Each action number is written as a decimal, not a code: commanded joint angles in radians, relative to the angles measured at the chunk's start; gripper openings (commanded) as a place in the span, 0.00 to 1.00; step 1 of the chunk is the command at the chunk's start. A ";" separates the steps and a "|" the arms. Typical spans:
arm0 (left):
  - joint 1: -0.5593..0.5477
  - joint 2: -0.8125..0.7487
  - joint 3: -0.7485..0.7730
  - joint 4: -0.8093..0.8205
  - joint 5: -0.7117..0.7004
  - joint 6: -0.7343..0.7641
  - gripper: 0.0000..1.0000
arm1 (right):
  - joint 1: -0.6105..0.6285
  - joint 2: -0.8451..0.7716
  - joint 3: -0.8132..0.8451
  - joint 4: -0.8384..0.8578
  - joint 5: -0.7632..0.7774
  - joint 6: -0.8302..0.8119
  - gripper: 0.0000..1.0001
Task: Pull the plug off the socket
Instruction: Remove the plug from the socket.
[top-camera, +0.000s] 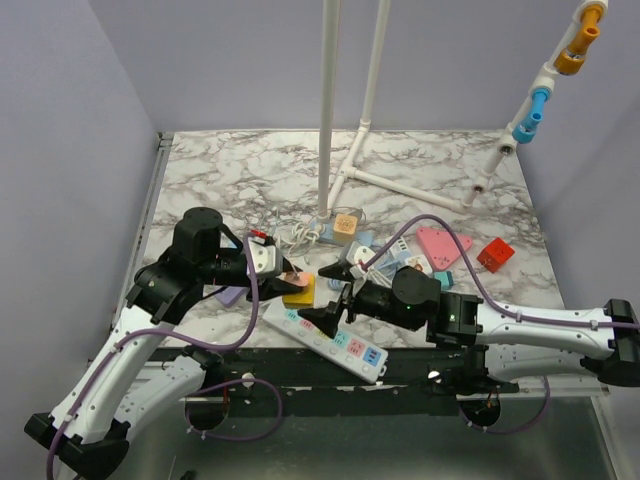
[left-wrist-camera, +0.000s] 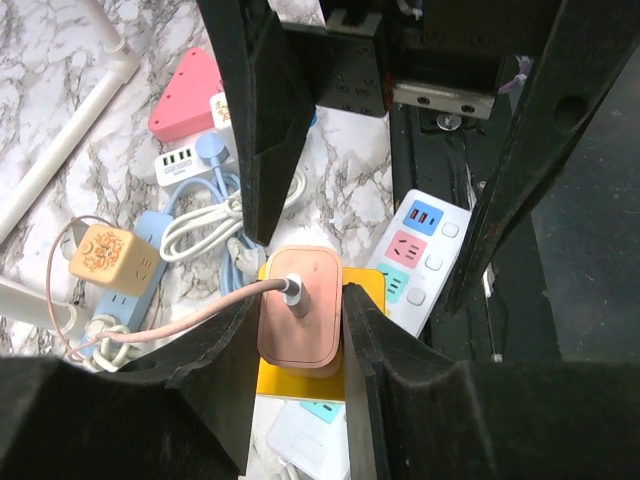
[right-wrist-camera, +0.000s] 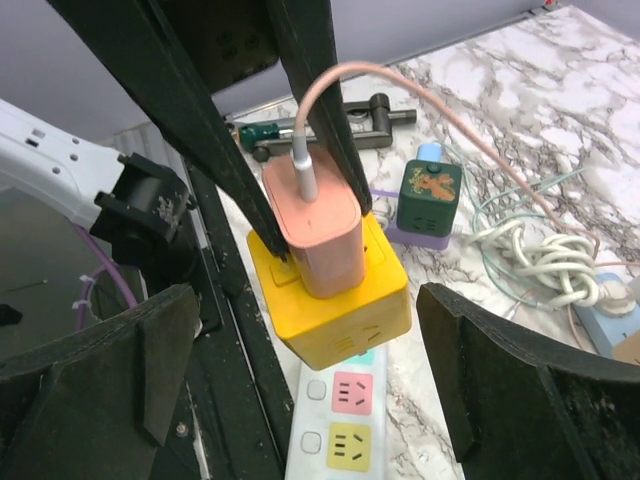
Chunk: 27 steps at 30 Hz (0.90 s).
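Note:
A pink plug (left-wrist-camera: 300, 305) with a pink cable sits in the top of a yellow cube socket (right-wrist-camera: 340, 305). My left gripper (left-wrist-camera: 298, 330) is shut on the pink plug, one pad on each side. In the right wrist view its black fingers (right-wrist-camera: 320, 100) come down onto the plug (right-wrist-camera: 315, 235). My right gripper (right-wrist-camera: 315, 370) is open, with one jaw on each side of the yellow cube and both clear of it. In the top view the cube (top-camera: 298, 292) lies between the left gripper (top-camera: 285, 272) and the right gripper (top-camera: 328, 296).
A white power strip (right-wrist-camera: 345, 430) lies under the cube at the table's near edge. A green cube socket (right-wrist-camera: 430, 195), a coiled white cable (right-wrist-camera: 535, 255), a pink triangular socket (top-camera: 442, 243), a red cube (top-camera: 495, 254) and a white pipe frame (top-camera: 350, 150) lie beyond.

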 joint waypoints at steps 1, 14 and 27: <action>0.013 -0.003 0.067 0.038 0.050 -0.027 0.00 | 0.007 -0.019 -0.070 0.096 -0.008 -0.049 1.00; 0.021 0.018 0.177 -0.111 0.146 0.044 0.00 | 0.006 -0.035 -0.141 0.306 -0.032 -0.278 1.00; 0.030 0.045 0.222 -0.146 0.181 0.056 0.00 | 0.007 0.099 -0.064 0.376 -0.157 -0.292 0.98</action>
